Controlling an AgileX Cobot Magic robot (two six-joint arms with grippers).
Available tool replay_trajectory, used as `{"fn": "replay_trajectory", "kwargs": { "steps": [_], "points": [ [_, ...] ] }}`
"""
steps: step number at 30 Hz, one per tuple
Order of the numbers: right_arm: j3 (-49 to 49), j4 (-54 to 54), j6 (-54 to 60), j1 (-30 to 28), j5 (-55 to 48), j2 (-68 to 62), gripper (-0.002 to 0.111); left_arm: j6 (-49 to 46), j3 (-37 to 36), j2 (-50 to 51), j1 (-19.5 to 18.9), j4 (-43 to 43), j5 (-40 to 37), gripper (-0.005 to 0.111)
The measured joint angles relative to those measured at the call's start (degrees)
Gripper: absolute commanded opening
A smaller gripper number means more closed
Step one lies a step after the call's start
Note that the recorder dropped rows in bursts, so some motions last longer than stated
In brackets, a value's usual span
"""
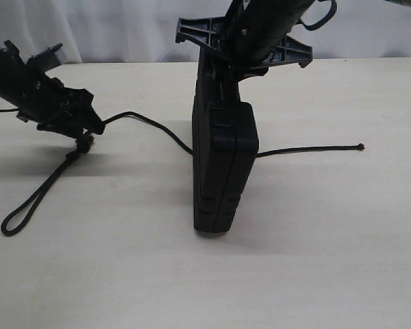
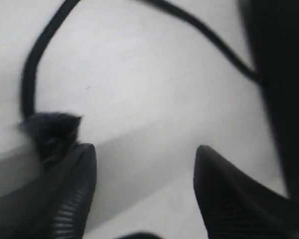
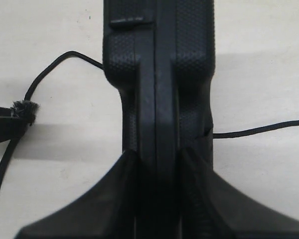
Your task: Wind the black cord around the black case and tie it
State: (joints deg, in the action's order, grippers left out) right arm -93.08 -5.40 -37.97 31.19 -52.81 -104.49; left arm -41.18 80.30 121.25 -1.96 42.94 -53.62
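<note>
The black case (image 1: pixel 222 164) is stood on edge mid-worktop (image 1: pixel 329 260), long axis 12–6 in the exterior view, and is clamped at its 12 o'clock end by the right pincer (image 3: pixel 157 154). The black cord (image 1: pixel 151 123) is run across it 9 to 3, with loop (image 1: pixel 27 205) and frayed knot (image 2: pixel 50 127) at 9 and free tip (image 1: pixel 359 147) at 3. The left pincer (image 2: pixel 144 154) is about half open with nothing gripped. The knot is seen against one finger's tip, outside the gap. The left arm is judged nearer for a grasp on the knot. Whether the cord passes behind or under the case cannot be told.

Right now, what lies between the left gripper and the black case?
Only a curving stretch of the black cord on bare table, clearest in the exterior view.
</note>
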Motion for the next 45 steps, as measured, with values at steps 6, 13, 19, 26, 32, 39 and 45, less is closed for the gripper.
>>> {"fn": "replay_trajectory", "kwargs": {
  "steps": [6,13,19,26,32,39,45],
  "points": [
    [0.00,0.00,-0.12,0.00,0.00,0.00,0.004,8.07,-0.29,-0.81,0.00,-18.57,-2.59,0.054],
    [0.00,0.00,-0.12,0.00,0.00,0.00,0.004,9.02,-4.57,-0.81,0.00,-20.84,-2.39,0.054],
    [0.00,0.00,-0.12,0.00,0.00,0.00,0.004,9.82,-7.77,-0.95,0.39,-20.02,0.53,0.032],
    [0.00,0.00,-0.12,0.00,0.00,0.00,0.004,14.91,-9.85,-1.46,4.44,-19.30,3.68,0.000],
    [0.00,0.00,-0.12,0.00,0.00,0.00,0.004,20.56,-10.62,-1.21,7.36,-10.31,6.01,0.001],
    [0.00,0.00,-0.12,0.12,0.10,0.00,0.004,13.67,-10.83,-0.83,11.92,1.60,6.23,0.041],
    [0.00,0.00,-0.12,0.12,0.10,0.00,0.004,9.61,-10.83,-1.20,12.52,2.17,5.99,0.058]
  ]
}}
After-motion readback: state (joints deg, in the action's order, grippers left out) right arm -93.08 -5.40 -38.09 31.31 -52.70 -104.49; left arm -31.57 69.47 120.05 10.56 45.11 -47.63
